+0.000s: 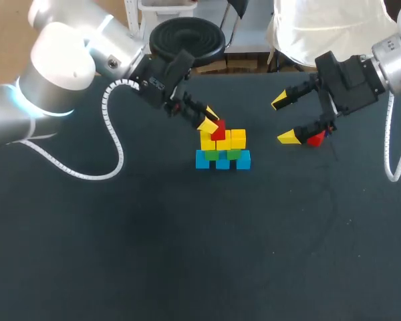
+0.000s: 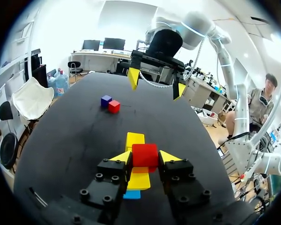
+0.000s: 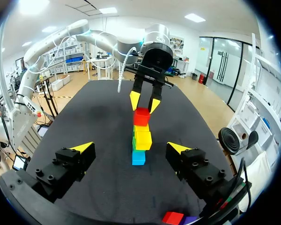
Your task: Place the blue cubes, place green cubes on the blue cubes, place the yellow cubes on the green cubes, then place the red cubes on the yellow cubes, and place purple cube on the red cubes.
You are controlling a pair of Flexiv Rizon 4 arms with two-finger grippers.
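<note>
Your left gripper (image 1: 209, 120) pinches a red cube (image 1: 218, 130) atop the yellow cubes (image 1: 238, 138); your right gripper (image 1: 285, 119) hangs wide open.

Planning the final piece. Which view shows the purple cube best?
The left wrist view: the purple cube sits in full sight on the table beside a loose red cube. The head view shows at most a sliver behind the right claw; the right wrist view only an edge under it.
</note>
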